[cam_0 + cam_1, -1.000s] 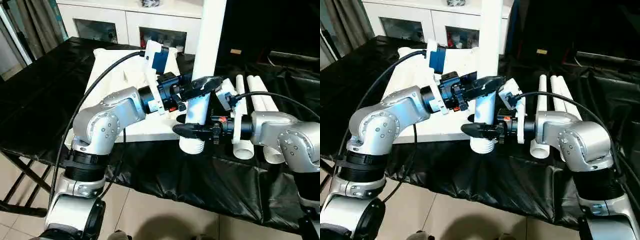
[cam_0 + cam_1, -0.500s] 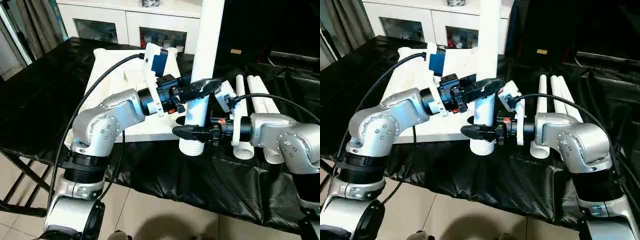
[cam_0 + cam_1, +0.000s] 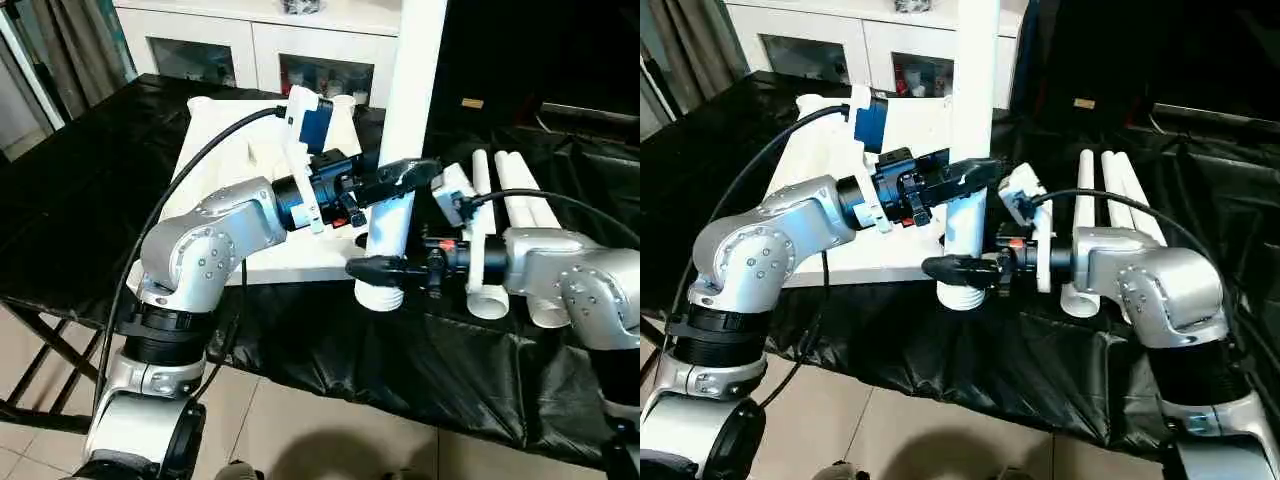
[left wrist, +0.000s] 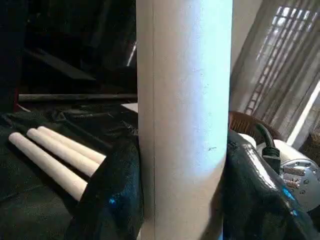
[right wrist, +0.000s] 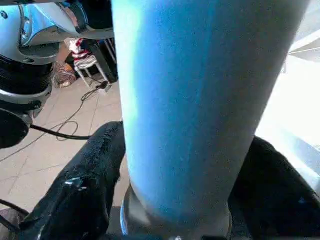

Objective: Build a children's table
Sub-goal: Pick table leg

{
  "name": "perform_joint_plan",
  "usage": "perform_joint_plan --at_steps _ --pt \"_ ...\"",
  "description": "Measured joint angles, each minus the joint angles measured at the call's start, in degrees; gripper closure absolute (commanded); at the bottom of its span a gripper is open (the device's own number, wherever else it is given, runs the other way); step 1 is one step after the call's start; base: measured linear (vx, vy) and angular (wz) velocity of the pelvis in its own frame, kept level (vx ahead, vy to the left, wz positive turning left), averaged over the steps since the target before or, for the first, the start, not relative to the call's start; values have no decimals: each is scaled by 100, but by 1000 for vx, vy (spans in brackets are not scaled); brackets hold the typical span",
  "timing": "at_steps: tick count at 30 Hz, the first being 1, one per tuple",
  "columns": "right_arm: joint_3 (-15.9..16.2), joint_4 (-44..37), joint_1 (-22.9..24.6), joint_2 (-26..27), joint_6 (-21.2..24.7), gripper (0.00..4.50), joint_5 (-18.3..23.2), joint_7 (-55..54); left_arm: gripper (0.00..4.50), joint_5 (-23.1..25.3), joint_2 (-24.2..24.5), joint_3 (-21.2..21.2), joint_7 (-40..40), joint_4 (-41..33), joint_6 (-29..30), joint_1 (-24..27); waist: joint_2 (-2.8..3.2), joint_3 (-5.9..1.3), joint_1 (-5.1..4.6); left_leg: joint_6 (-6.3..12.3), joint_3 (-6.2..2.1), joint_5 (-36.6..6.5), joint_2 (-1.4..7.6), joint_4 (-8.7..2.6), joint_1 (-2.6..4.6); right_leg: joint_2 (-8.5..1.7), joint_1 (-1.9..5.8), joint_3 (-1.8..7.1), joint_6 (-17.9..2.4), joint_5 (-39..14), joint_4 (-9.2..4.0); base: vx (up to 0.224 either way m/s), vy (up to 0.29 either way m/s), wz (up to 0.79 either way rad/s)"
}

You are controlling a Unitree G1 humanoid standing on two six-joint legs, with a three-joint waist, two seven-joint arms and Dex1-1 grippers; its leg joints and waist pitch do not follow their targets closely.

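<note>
The children's table top (image 3: 225, 170) lies white and flat on the black-draped table. One white leg (image 3: 410, 90) stands nearly upright at the top's near right corner, its flared end (image 3: 380, 296) low over the black cloth. My left gripper (image 3: 395, 178) is shut on the leg's middle, its fingers (image 4: 112, 200) pressed to both sides. Lower down, my right gripper (image 3: 375, 266) is open around the leg (image 5: 190, 100), with the fingers (image 5: 85, 190) flanking it loosely. Three more legs (image 3: 520, 195) lie side by side on the right.
A white cabinet with glass doors (image 3: 260, 40) stands behind the black-draped table (image 3: 70, 200). The table's front edge runs just below the grippers, with tiled floor (image 3: 300, 420) beneath it. The lying legs (image 4: 55, 155) rest close behind my right forearm.
My right gripper's near finger has eased away from the leg. The leg's lower end has shifted slightly to the left. The left gripper keeps its hold.
</note>
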Motion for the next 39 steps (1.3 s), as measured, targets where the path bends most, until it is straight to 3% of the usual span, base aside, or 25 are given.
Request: perform_joint_plan --at_steps 9,14,19,30,32,35,39 --pt "-41 13 -2 80 10 112 107 -33 262 -1 -10 -27 -85 -1 0 0 0 0 2 0 0 0 0 0 0 0 0 0 0 0 1 0 0 0" --pt "-40 13 -2 62 20 151 108 -23 262 -1 -12 -41 -87 -1 0 0 0 0 5 0 0 0 0 0 0 0 0 0 0 0 0 0 0 0" --pt "-39 13 -2 45 27 217 116 -23 262 -2 -14 -42 -95 -1 0 0 0 0 1 0 0 0 0 0 0 0 0 0 0 0 1 0 0 0" --pt "-33 0 -1 46 30 256 118 -30 263 0 -16 -43 -90 0 0 1 2 -1 2 0 0 0 0 0 0 0 0 0 0 0 1 0 0 0" --pt "-36 0 0 46 30 257 123 -50 193 -2 -80 -34 -36 0 1 2 2 -1 4 0 0 0 0 0 0 0 0 0 0 0 0 0 0 0" --pt "-37 0 30 63 31 257 132 -113 190 -85 -244 136 94 1 -28 -1 3 -2 5 0 0 0 0 0 -1 0 0 0 0 0 -1 0 0 0" --pt "-96 1 42 278 -3 257 129 -318 150 -235 -486 547 342 -31 -442 -25 9 -5 -16 0 0 0 0 0 1 0 -1 -1 0 0 1 0 0 0"
